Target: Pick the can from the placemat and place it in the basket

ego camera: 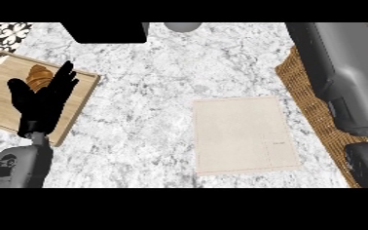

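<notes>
**Q:** The can: where is it?

**A:** You can't see it anywhere. Going left to right, the left hand (42, 97) rests near the counter's (144, 126) left edge, open with its fingers straight up and holding nothing. Beneath it is a wooden cutting board (81, 90) with a croissant (39, 75) on it. Right of the counter's middle, the pale placemat (244, 134) lies bare, with no can on it. At the right edge is the woven basket (305, 95), with the right forearm (323, 63) stretched over it.

**Q:** And the right hand?

**A:** Only a dark part of the right hand (357, 162) shows, at the counter's near right corner over the basket. I cannot tell whether it is open or closed, or whether it holds anything.

**Q:** Which step is this?

**A:** Probably the placing step, since the mat is bare and the arm is over the basket. If the can is in that hand or already in the basket, it is hidden. Next, you would confirm the can sits inside the basket's walls, then lift the arm away.
</notes>
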